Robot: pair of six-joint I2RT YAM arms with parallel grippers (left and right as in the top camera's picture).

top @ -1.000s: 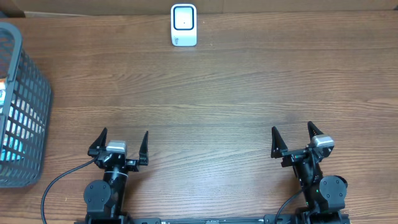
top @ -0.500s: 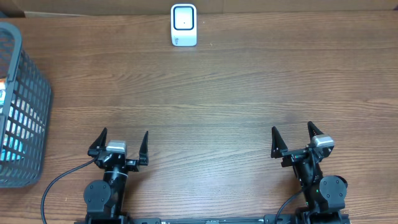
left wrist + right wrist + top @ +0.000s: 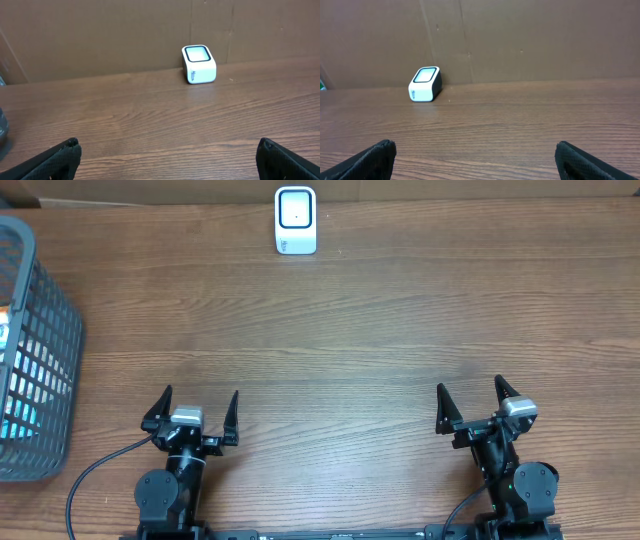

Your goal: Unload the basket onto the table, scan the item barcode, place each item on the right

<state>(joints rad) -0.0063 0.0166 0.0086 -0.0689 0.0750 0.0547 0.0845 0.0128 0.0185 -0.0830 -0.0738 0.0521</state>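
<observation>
a brown wood-grain table (image 3: 350, 330) fills the overhead view, and in both wrist views a cardboard wall (image 3: 100, 35) stands along its far edge. a grey mesh basket (image 3: 55, 320) sits at the left edge of the overhead frame, partly cut off. through its bars a blue and white item (image 3: 18, 380) shows, with a bit of orange above it. it is too hidden to tell what it is or where its barcode lies. the two arms sit along the bottom of the frame. the left gripper (image 3: 200, 394) is at lower left, jaws spread wide and holding nothing, apart from the basket. the right gripper (image 3: 469, 385) is at lower right, likewise spread wide and empty. a black cable (image 3: 85, 480) curves out from the left gripper. the small white scanner (image 3: 296, 220) stands at the top centre of the overhead frame, close to the wall, well apart from both grippers and from the basket. its dark-rimmed window shows from above.
</observation>
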